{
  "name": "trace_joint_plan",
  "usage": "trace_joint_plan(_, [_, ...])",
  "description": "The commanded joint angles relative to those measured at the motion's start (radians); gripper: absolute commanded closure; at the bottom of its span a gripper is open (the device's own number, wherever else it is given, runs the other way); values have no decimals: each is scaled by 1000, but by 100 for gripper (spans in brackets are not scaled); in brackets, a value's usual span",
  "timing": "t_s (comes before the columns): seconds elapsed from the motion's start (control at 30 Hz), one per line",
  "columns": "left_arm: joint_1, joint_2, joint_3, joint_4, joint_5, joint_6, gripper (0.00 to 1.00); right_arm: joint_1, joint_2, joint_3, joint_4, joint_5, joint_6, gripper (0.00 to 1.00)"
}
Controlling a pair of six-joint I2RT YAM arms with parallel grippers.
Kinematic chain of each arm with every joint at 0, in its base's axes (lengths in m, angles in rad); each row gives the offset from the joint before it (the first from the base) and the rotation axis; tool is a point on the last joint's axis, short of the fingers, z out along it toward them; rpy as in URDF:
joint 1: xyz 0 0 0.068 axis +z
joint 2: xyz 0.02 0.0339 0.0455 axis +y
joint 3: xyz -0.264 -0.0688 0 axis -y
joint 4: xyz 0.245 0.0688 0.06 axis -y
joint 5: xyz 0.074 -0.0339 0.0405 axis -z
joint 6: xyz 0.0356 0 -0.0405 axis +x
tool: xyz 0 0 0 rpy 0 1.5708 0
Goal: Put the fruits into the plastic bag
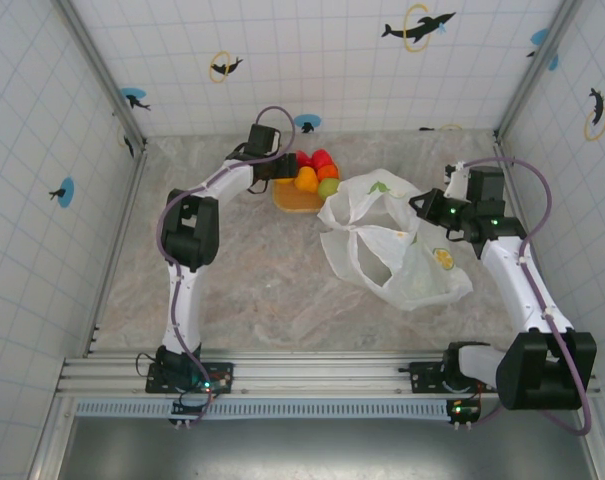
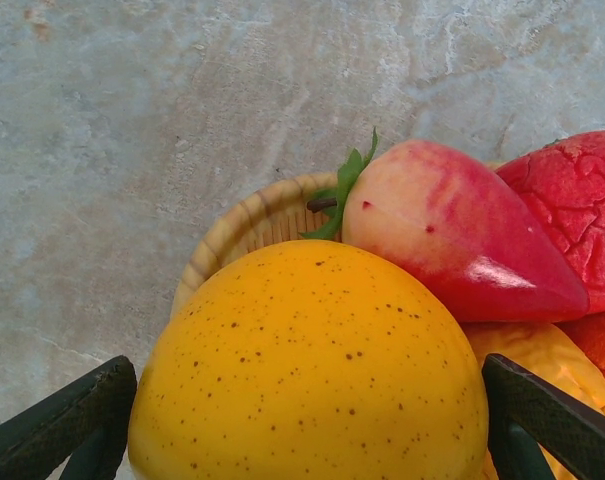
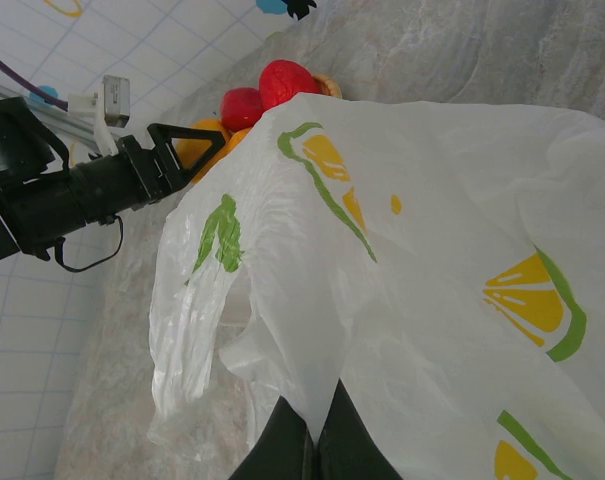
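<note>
While the fruits [image 1: 317, 172] sat in a heap on the plate [image 1: 300, 203] at the far side of the table [image 1: 252, 290], my job had hardly begun. I could see no fruit inside the bag [image 1: 402, 250], so none looked done and all of them were left to move. The bag lay crumpled on the table just beside the plate, on the right, with its handles flopped toward the middle. My right hand [image 3: 312, 450] had its fingers pressed together, and they pinched a thin edge of the bag and held it up a little. My left hand [image 2: 307, 420] was down at the plate with its fingers spread wide. One finger was on each side of the orange fruit [image 2: 312, 360], the one nearest to me. I could not tell if the fingers touched it. Behind it lay a pink fruit [image 2: 452, 240] with a green leaf, and a red fruit [image 2: 582, 200] was touching that one. I think the orange fruit would be the first to go. To get it in, the mouth of the bag would need to be held open, and it looked quite floppy.
</note>
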Motion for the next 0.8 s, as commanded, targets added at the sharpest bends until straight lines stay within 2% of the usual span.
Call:
trace_joint_plan(0.0, [9,20,17,-27,2,14,11,7,-28,-13,5,2,-1,100])
trace_joint_plan(0.6, [8,24,35,-53,15,11,11,7,-47,-15,-3,6,0,100])
trace_joint_plan(0.77, [8,24,40,-56,13,11,16,8,-57,-17,-6,8,0,100])
